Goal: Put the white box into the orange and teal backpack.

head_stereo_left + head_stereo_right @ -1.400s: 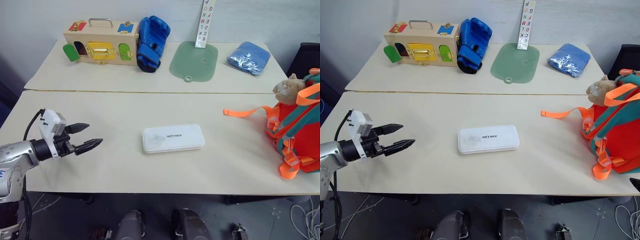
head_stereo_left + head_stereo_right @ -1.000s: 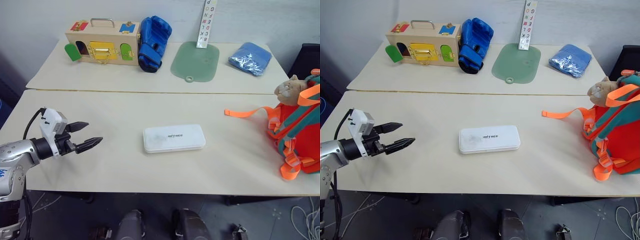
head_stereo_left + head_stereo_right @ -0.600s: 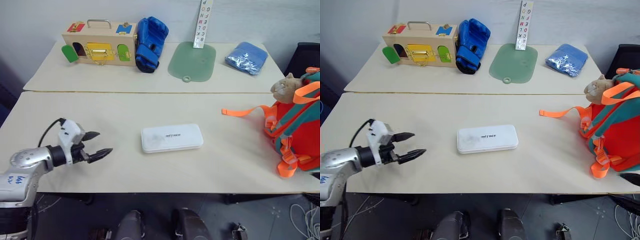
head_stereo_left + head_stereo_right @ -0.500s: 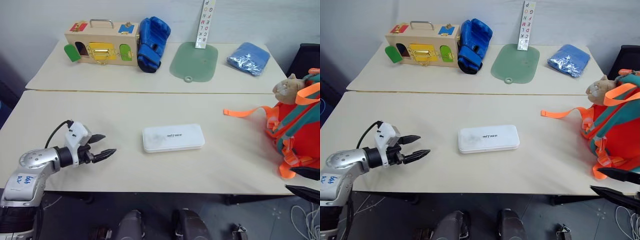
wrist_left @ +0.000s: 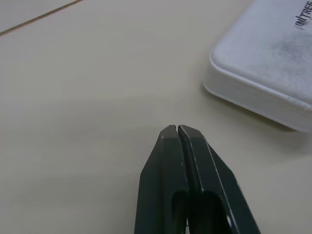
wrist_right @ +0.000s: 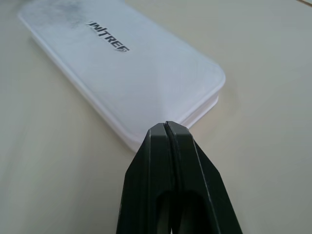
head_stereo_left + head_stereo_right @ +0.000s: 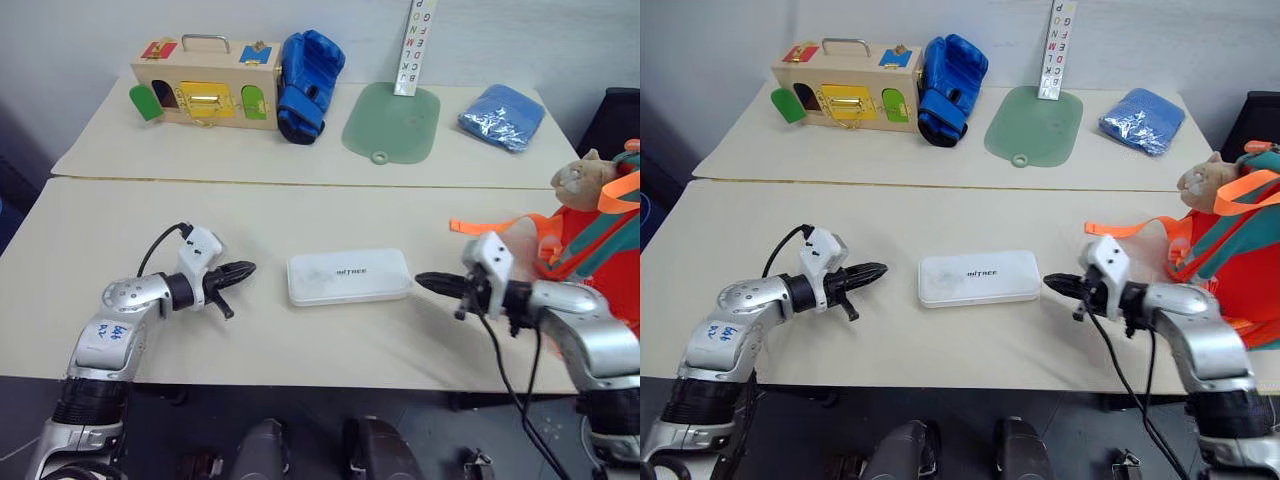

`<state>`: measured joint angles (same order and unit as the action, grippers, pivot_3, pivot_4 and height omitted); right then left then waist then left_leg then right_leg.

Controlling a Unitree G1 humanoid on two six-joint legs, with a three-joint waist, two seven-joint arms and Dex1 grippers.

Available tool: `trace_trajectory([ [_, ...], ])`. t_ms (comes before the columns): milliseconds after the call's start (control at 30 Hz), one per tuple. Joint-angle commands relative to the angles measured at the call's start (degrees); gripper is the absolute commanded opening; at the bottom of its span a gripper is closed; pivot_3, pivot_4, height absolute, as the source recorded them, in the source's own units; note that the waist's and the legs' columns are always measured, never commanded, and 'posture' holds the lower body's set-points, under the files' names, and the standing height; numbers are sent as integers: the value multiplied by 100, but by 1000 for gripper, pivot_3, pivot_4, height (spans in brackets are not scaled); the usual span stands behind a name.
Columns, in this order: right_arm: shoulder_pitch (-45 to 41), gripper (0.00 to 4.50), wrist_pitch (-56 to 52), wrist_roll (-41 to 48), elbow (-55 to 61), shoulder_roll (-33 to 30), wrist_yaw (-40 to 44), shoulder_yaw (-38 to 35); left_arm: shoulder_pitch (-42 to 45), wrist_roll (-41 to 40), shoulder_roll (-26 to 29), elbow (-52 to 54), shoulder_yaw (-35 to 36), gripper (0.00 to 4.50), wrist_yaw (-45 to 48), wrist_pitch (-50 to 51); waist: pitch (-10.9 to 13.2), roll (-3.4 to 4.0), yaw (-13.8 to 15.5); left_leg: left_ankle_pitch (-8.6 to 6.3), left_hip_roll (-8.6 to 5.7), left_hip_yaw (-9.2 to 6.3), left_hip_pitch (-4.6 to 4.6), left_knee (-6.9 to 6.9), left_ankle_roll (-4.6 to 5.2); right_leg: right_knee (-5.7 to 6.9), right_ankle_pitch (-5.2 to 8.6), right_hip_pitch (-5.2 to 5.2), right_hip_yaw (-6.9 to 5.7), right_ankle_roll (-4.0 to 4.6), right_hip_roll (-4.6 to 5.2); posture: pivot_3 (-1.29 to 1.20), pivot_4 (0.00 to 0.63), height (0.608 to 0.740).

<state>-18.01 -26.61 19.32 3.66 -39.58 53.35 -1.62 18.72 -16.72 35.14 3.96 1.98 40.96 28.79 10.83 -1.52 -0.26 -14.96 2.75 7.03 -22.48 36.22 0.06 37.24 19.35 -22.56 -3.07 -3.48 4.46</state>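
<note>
From the head views, the white box (image 7: 348, 277) lies flat mid-table (image 7: 300, 215) between the left gripper (image 7: 243, 269) and the right gripper (image 7: 425, 281), each pressed together and empty; the orange and teal backpack (image 7: 1240, 270) stands well apart at the right edge, cut off, its opening hidden. In the left wrist view the tips sit near the box's corner, apart from it. In the right wrist view the tips seem just beside the box's end; contact is unclear. Squeezed by closed tips, the slick box could skid or pivot.
</note>
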Motion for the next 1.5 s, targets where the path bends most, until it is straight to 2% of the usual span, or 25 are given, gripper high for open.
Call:
trace_trajectory([
  [33,-311,0,332,-374,-388,172,-312,175,51,4,-75,202,-94,21,-10,36,0,0,-3,-1,0,2,0,5,2,2,-1,1,1,-1,1,0,150,740],
  [333,-666,0,729,-776,-1017,339,-527,290,55,-54,-68,374,-350,21,337,172,0,0,-34,2,4,1,7,8,4,23,-1,-1,2,-2,-2,0,150,740],
  [667,207,0,193,-48,392,55,354,214,424,101,-145,-159,-411,21,392,11,0,0,-45,-4,3,-1,6,8,15,21,-1,2,1,-3,-1,0,150,740],
  [933,327,0,143,-122,471,-6,177,157,482,193,15,-469,-368,21,567,-248,0,0,-97,-3,4,-3,8,5,13,22,-1,1,-1,-2,-2,0,150,740],
  [1033,277,0,218,-165,349,-63,191,133,506,25,205,-664,-166,571,646,142,0,0,-126,-4,4,-3,8,4,14,21,-1,1,-1,-2,-1,0,150,740],
  [1267,30,0,507,-296,-41,-113,311,266,767,-866,782,-992,76,2762,1584,1714,1,-1,-135,0,4,-3,8,2,6,21,0,-1,-1,-1,-2,0,150,740],
  [1433,-102,0,624,-394,-197,-27,318,376,1556,-1411,624,-2105,364,4402,1648,3022,2,-4,-117,2,2,-9,6,10,5,23,0,1,-7,-1,-2,0,150,740],
  [1500,-122,0,677,-445,-235,-25,321,413,1845,-1502,542,-2539,315,4483,1731,3465,2,-4,-123,7,-1,-8,5,13,-4,25,0,1,-7,-2,-1,0,150,740],
])
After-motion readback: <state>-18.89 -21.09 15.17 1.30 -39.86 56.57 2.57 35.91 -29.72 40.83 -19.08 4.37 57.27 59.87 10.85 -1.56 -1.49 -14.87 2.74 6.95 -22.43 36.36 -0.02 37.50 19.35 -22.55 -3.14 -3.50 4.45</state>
